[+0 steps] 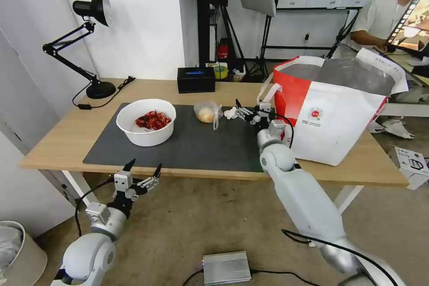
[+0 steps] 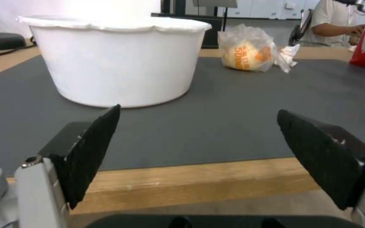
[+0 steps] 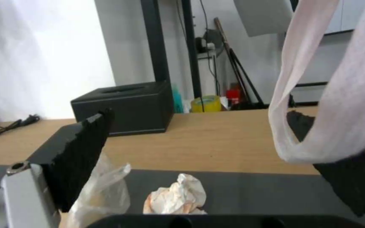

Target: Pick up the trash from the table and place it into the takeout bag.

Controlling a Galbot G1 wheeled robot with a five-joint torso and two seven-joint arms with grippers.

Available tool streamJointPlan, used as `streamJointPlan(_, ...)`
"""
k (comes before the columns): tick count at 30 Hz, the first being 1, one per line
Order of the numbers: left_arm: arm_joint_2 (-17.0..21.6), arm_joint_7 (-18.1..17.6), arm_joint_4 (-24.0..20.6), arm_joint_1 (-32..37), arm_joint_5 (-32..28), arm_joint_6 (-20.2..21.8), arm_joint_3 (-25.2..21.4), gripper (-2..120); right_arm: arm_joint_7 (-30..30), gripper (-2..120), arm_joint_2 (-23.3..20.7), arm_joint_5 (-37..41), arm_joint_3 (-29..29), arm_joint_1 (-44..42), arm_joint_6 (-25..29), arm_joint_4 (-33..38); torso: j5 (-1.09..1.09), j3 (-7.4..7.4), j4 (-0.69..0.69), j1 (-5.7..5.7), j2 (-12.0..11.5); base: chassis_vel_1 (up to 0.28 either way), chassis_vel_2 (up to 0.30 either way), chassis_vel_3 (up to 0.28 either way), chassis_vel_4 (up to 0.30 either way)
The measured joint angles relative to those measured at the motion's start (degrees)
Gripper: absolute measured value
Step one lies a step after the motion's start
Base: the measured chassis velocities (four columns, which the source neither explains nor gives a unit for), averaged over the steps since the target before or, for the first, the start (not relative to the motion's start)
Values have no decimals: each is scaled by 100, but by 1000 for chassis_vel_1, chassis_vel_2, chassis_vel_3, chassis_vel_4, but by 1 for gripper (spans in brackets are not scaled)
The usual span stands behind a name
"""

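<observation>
Two jaws: both open, empty.
Nearer arm: right gripper [image 1: 239, 111], frame centre, over crumpled tissue [image 3: 175, 194].
Left gripper [image 1: 143, 170]: lower left, off counter [image 1: 62, 143].

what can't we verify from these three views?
- Takeout bag contents: head view, its near wall hides the inside.
- Right end effector far finger: right wrist view, the bag's white strap handle drapes across it.
- Crumpled tissue underside: right wrist view, cut off by the camera housing.
- Bowl contents: left wrist view, its wall hides them.
</observation>
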Motion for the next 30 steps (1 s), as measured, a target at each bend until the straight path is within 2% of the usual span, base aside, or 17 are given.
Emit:
streamJointPlan(9, -2, 2, -1, -7, 1, -2, -6, 100, -3, 100, 307, -183, -148, 282, -21, -536, 0, 0, 0, 0, 1, 0, 0, 0, 0)
streamJointPlan(19, -33, 3, -6, -4, 7, -5, -6, 100, 203, 100, 474, -244, -254, 386, -293, -735, 0, -1, 0, 0, 0, 0, 0, 0, 0)
streamJointPlan(30, -59, 3, -4, -7, 33, -6, 4, 100, 846, 100, 504, -35, -448, 694, -1190, -840, 1, -1, 0, -1, 0, 0, 0, 0, 0)
